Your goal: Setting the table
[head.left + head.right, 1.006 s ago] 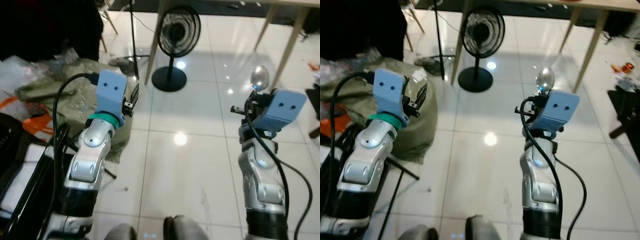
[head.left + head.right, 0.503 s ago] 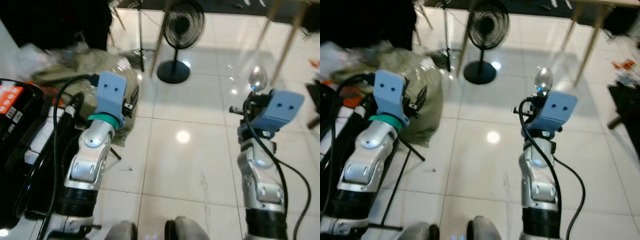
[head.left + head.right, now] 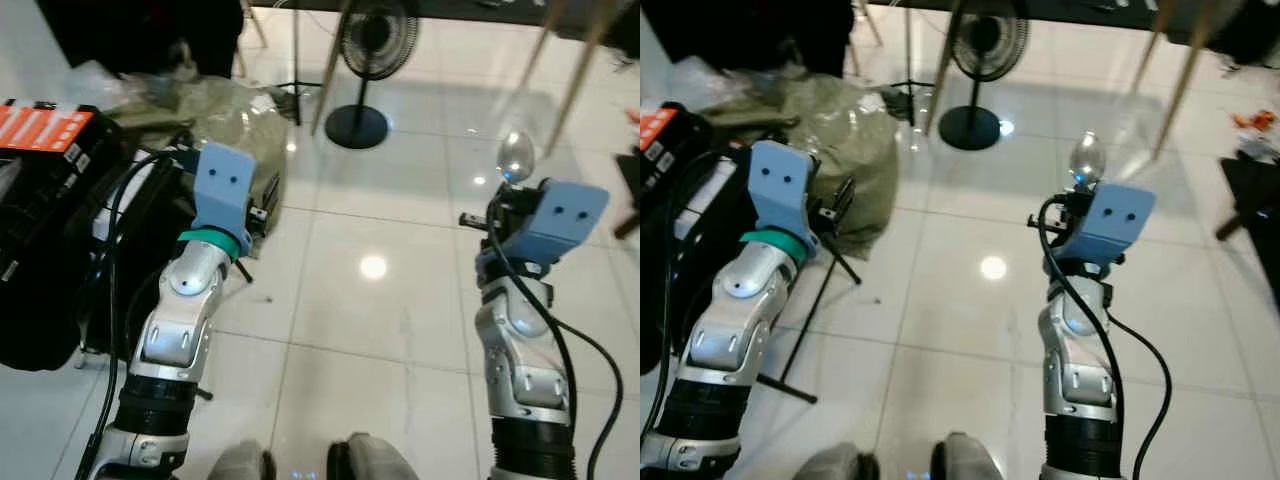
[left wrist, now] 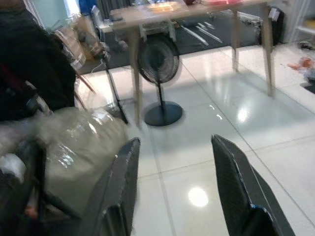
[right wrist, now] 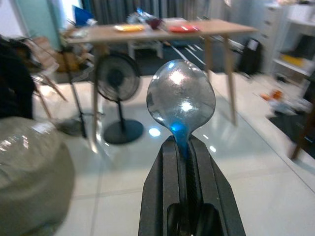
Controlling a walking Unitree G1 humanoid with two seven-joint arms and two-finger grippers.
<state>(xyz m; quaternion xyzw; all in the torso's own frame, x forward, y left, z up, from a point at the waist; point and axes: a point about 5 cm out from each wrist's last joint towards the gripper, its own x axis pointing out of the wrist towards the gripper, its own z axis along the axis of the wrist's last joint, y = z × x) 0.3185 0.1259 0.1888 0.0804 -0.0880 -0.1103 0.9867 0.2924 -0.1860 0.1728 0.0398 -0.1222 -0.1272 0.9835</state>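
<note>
Far left on the white tiled floor (image 3: 400, 330) stands a black case (image 3: 50, 270) with an orange label; its contents cannot be made out. Beside it lies a clear plastic-covered bag (image 3: 845, 135). The left gripper (image 4: 172, 191) is raised, fingers spread wide, holding nothing. A black floor fan (image 3: 375, 45) stands beyond, by a wooden table (image 5: 162, 32). The right gripper (image 5: 189, 172) is clamped on a spoon (image 5: 181, 96), long axis about level, bowl foremost.

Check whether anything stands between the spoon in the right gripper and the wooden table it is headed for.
The right gripper is shut on the spoon. Ahead lies open tiled floor; a black pedestal fan stands by the wooden table's near left leg, off the straight line. Nothing visible blocks the way.
</note>
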